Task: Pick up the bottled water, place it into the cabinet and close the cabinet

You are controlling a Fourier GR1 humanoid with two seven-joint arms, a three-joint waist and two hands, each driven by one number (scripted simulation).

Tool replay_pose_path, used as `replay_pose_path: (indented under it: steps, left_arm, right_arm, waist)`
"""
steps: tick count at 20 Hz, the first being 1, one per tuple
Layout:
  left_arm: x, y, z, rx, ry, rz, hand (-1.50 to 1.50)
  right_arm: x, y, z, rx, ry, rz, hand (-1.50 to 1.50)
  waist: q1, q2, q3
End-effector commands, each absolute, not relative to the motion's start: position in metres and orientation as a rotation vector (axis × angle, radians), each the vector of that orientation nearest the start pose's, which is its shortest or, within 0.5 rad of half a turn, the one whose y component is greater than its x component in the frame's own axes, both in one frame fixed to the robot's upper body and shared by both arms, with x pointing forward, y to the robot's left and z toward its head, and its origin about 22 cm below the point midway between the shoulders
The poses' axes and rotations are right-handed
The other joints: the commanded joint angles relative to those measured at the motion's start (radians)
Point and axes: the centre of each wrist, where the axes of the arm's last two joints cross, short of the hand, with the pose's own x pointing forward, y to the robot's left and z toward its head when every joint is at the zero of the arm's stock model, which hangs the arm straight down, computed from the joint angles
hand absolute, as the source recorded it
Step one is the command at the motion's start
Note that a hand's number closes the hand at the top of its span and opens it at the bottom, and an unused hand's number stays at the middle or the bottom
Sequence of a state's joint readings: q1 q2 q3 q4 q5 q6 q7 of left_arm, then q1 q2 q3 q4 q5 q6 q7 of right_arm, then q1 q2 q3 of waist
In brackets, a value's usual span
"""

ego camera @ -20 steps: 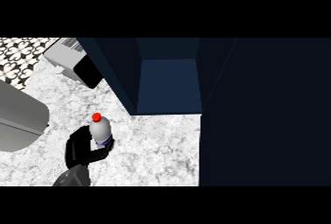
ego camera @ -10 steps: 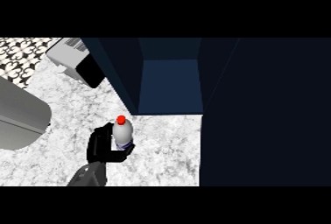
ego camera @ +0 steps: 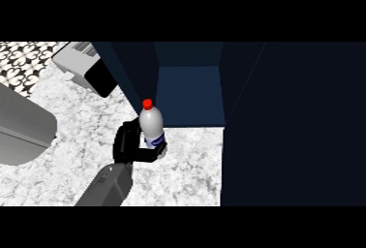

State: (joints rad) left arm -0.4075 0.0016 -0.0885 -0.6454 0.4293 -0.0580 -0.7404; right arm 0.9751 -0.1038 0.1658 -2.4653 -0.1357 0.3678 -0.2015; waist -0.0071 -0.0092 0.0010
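Note:
The bottled water (ego camera: 151,123) is a white bottle with a red cap and a blue label, held upright above the marble counter (ego camera: 187,169). My left hand (ego camera: 129,145) is shut on its lower half from the left. The bottle stands just in front of the left edge of the open dark blue cabinet (ego camera: 190,94). The cabinet's inside shows nothing in it. A tall dark panel (ego camera: 293,121), apparently the cabinet's open door, fills the right of the view. My right hand does not show.
A grey and black appliance (ego camera: 85,68) stands at the back left by the patterned wall. A large grey rounded object (ego camera: 22,128) lies at the left edge. Bare counter lies in front of the cabinet.
My left hand has carried the bottle to the right and away from me, from the counter's left part up to the cabinet's opening.

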Motion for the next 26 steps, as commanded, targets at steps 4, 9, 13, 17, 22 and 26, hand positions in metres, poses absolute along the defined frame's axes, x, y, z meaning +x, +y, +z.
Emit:
replay_pose_path:
  steps: [4, 9, 13, 17, 22, 26]
  left_arm:
    - [0.306, 0.124, -0.064, -0.228, -1.769, 0.099, 1.5]
    - [0.34, 0.088, -0.003, -0.187, -1.766, 0.11, 1.5]
    - [0.357, 0.076, 0.016, -0.089, -1.755, 0.046, 1.5]
    - [0.379, 0.06, 0.038, -0.015, -1.723, 0.041, 1.5]
    - [0.394, 0.071, 0.029, 0.034, -1.684, 0.073, 1.5]
    - [0.41, 0.077, 0.031, 0.198, -1.704, -0.052, 1.5]
  right_arm:
    - [0.029, -0.245, 0.125, 0.214, -1.809, 0.074, -1.5]
    - [0.034, -0.252, 0.116, 0.21, -1.834, 0.081, -1.5]
    - [0.03, -0.251, 0.112, 0.208, -1.849, 0.071, -1.5]
    - [0.039, -0.262, 0.118, 0.216, -1.845, 0.098, -1.5]
    - [0.045, -0.27, 0.108, 0.2, -1.861, 0.101, -1.5]
    - [0.04, -0.272, 0.106, 0.225, -1.846, 0.131, -1.5]
  waist:
    - [-0.013, 0.001, -0.001]
    - [-0.02, 0.007, -0.001]
    - [-0.023, 0.007, -0.001]
    - [-0.033, 0.017, -0.001]
    - [-0.034, 0.018, -0.001]
    - [-0.052, 0.023, 0.0]
